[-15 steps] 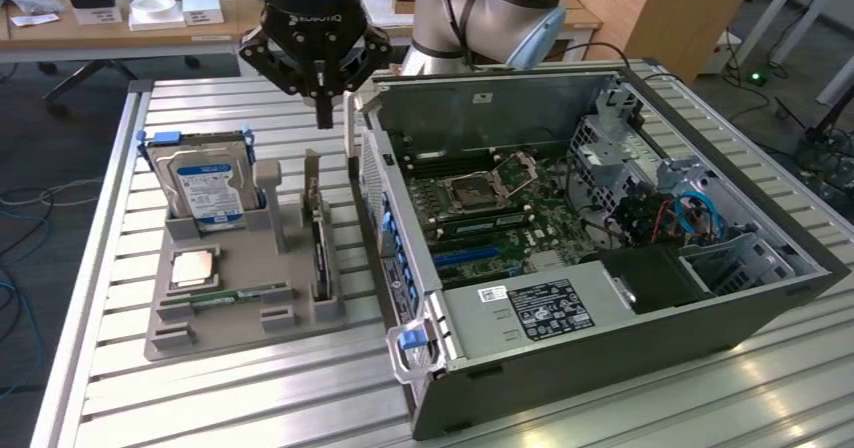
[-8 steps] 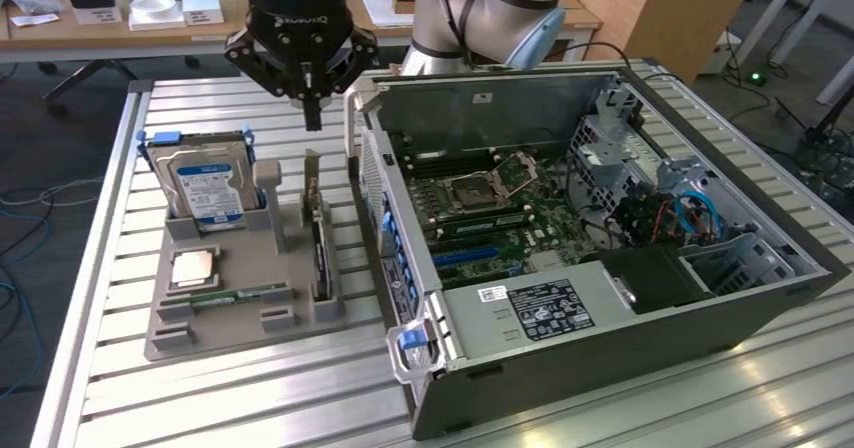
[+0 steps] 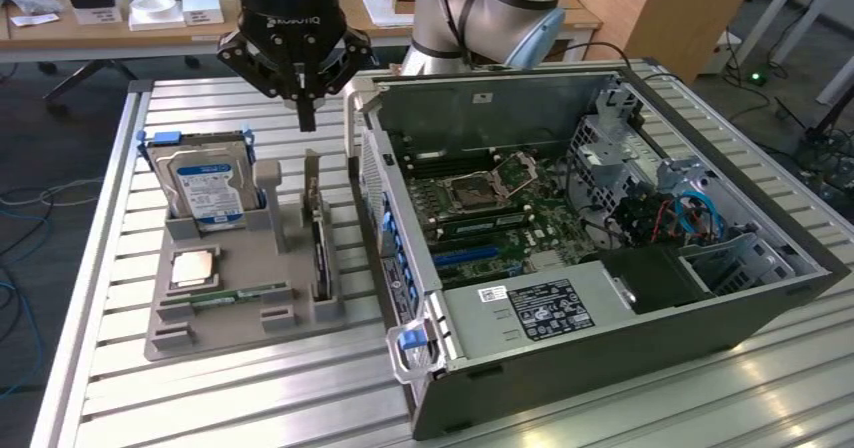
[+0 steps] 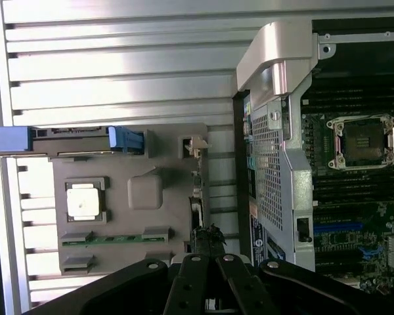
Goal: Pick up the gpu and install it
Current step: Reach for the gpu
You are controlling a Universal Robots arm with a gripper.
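The gpu [image 3: 319,243] is stood on edge in a slot of the grey holder tray [image 3: 227,340], beside the open computer case [image 3: 534,368], apparently so that its upper edge is offered for grasping. The pincer [image 3: 306,118] is held pressed together and empty above it.

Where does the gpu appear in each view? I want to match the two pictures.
Exterior view: the gpu stands on edge in the grey holder, on its side next to the computer case.
Wrist view: the gpu is a thin strip in the grey holder, along the edge next to the computer case.
Shared landmark: the square chip in the holder.
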